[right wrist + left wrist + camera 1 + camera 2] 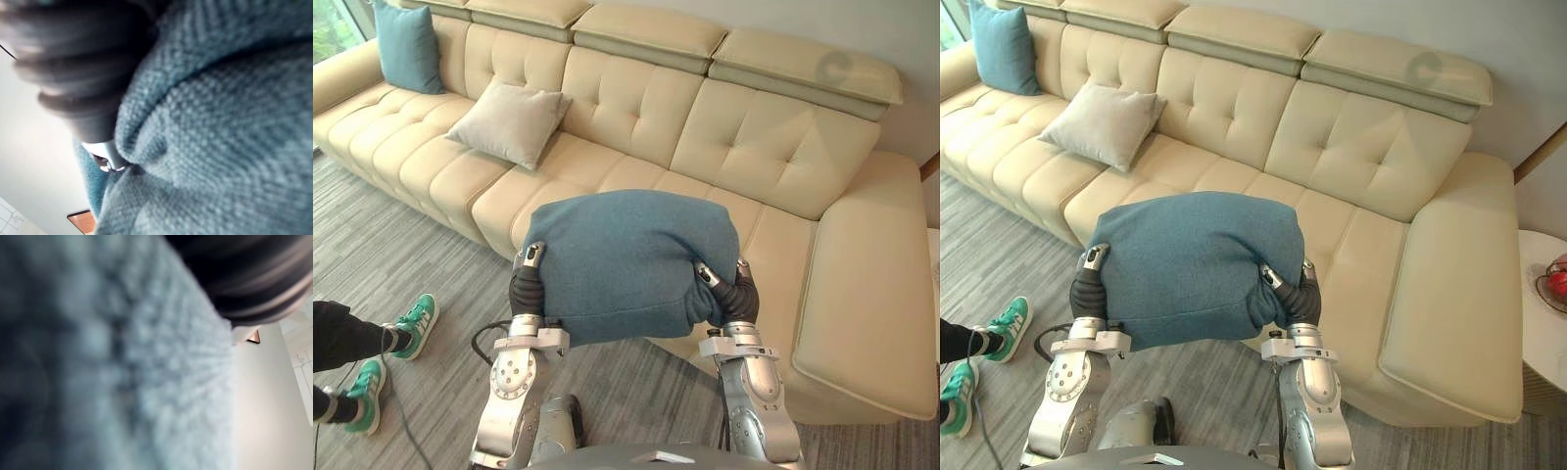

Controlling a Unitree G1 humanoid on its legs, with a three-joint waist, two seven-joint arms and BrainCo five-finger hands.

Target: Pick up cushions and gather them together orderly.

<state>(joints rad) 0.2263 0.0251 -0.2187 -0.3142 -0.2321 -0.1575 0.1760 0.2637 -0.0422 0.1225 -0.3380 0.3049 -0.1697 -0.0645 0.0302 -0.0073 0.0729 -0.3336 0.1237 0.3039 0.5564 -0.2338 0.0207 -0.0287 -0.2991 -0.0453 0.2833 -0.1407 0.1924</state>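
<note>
A long cream sofa (773,147) spans the scene. Before its seat edge the big teal cushion (626,259) is held in the air, squeezed between the left hand (527,284), whose grip I cannot tell, and the right hand (736,294), whose thumb hooks over fabric that the right wrist view shows bunched. Well to the left on the sofa lie a grey cushion (512,119) and a smaller teal cushion (408,47), a person's green shoes (416,323) stand on the floor, and the right eye view adds a white side table (1536,338).

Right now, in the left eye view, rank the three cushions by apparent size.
1. Near teal cushion, though closeness to the camera inflates it.
2. Grey cushion.
3. Far teal cushion, farthest off, so its true size is unsure.
</note>
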